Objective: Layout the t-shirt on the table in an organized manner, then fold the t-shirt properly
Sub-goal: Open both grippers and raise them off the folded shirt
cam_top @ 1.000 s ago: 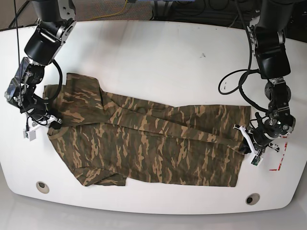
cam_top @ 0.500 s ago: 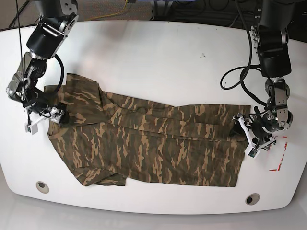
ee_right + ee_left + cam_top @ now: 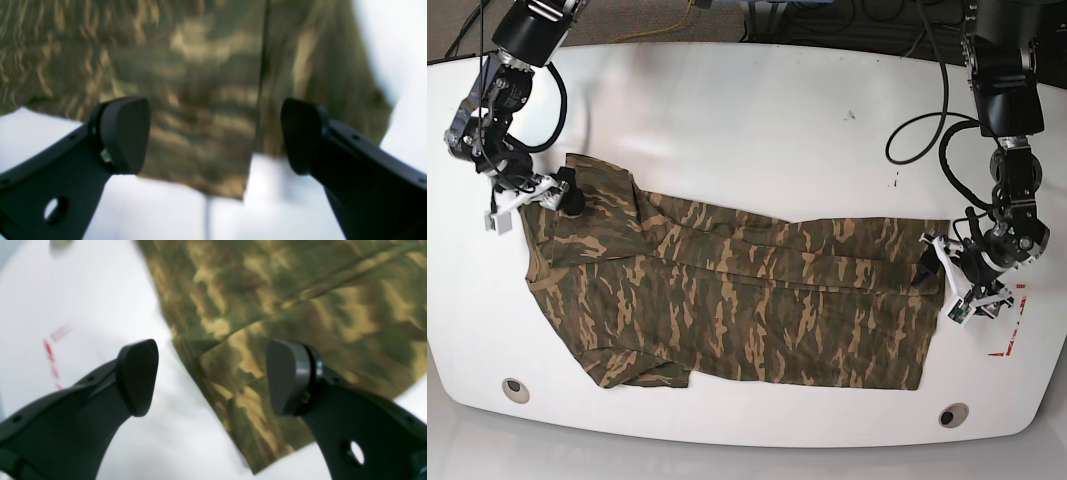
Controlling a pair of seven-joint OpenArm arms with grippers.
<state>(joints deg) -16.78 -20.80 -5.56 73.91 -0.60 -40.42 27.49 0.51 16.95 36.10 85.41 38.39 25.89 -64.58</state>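
Base view: the t-shirt (image 3: 727,300) lies spread lengthwise across the near half of the bench (image 3: 747,110), collar end toward the view's left, hem toward the right. It is roughly flat but not tidy: a diagonal ridge runs through the body, the upper sleeve is bunched near the far left edge, and the lower sleeve is tucked up by the front edge.

A second ago both grippers were closed on the cloth, one at the shoulder end and one at the hem. Both have since let go. The left gripper (image 3: 967,285), on the view's right, now stands with its jaws spread at the hem corner; its wrist camera shows the two pads wide apart, the cloth's edge lying on the bench between and beneath them, nothing pinched. The right gripper (image 3: 527,200), on the view's left, has drifted up toward the far sleeve, and its wrist view likewise shows the jaws wide apart above the camouflage fabric, holding nothing.

My reading: a stretching pull along the shirt's length has just ended with the release, so the layout step is partly done. The sleeves and the ridge still look in need of smoothing before any fold would be clean.

The red marks (image 3: 1007,345) sit just beyond the hem.
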